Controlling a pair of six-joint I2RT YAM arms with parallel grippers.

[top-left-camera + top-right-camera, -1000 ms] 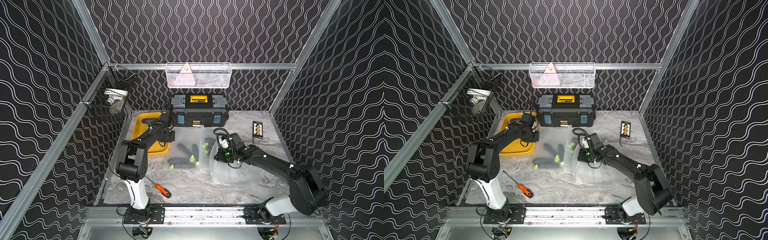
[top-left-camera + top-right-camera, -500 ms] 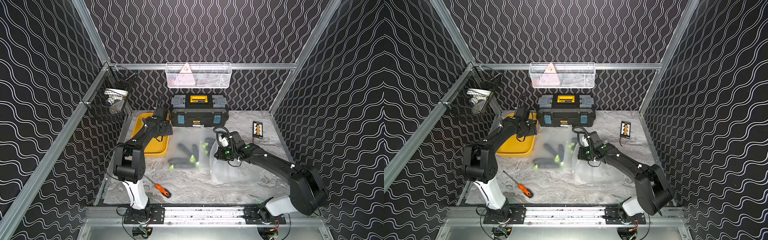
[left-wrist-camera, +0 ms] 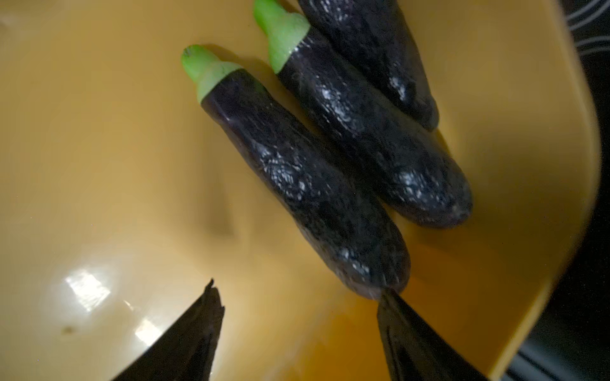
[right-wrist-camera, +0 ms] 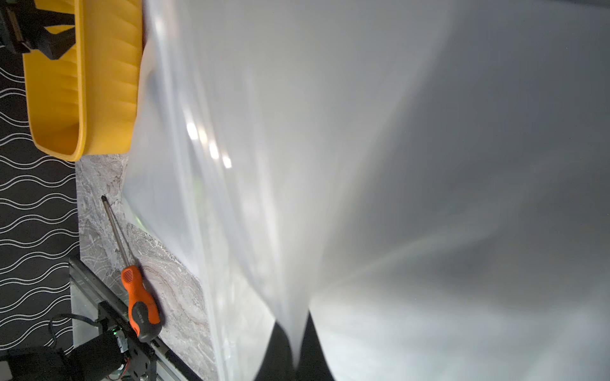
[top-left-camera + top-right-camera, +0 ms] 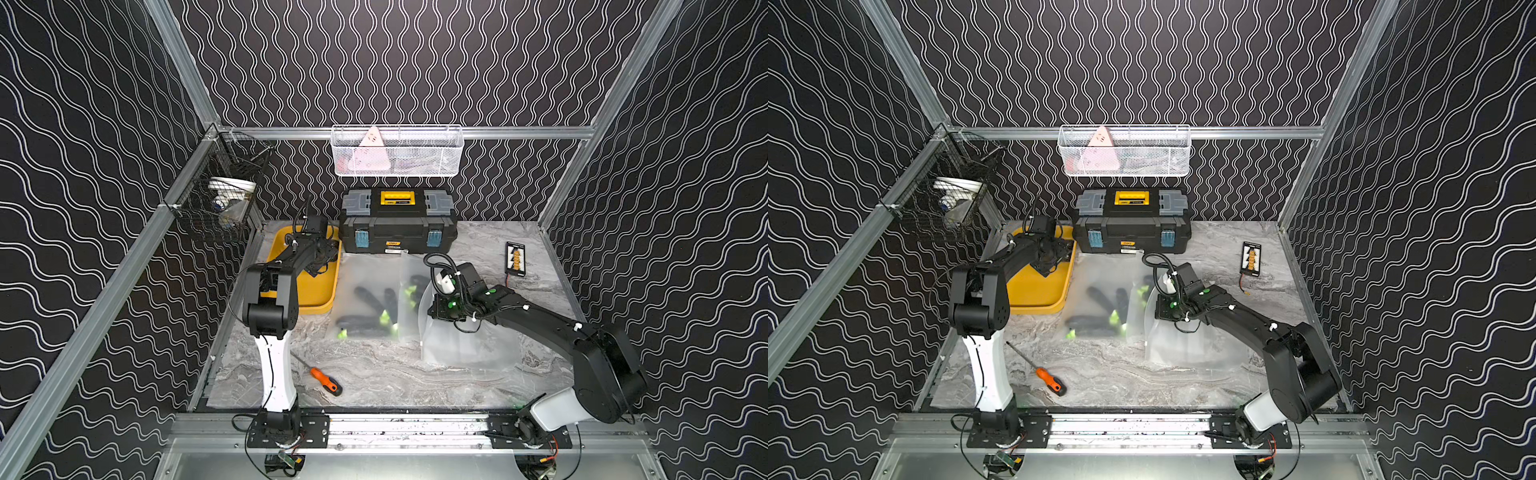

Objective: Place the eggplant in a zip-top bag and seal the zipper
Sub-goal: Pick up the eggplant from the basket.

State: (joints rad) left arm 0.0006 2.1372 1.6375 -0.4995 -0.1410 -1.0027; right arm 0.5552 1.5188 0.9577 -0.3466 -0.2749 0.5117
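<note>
Left gripper [image 3: 298, 298] hangs low over the yellow tray [image 5: 316, 293] with its jaws spread wide and nothing between them. One fingertip sits right at the blunt end of the nearest eggplant [image 3: 303, 184] (touching or just short of it, I cannot tell). Right gripper [image 4: 294, 333] is pinched tight on the edge of a frosted zip-top bag [image 5: 465, 345] and holds that edge up off the surface, while the rest of the bag drapes down onto the counter [image 5: 395, 382].

That marbled grey counter carries everything else. At its back edge stands a black toolbox [image 5: 398, 226] with a yellow handle, lid down. Above it a white mesh basket [image 5: 397, 151] hangs from the rear rail, and a black wire basket [image 5: 216, 208] hangs from the rail on the robot's left. The tray lies just to the left of the toolbox's front.

Between the tray and the held bag a second bag [image 5: 365, 282] lies flat, with dark eggplant shapes and green stems showing through its plastic; the held bag overlaps its right edge.

In the tray, three eggplants [image 3: 373, 132] lie side by side near one wall, with the two green stems that show pointing the same way.

An orange-handled screwdriver [image 5: 326, 380] lies on the counter near the left arm's base. A small black board [image 5: 515, 257] with orange parts rests near the back right corner.
</note>
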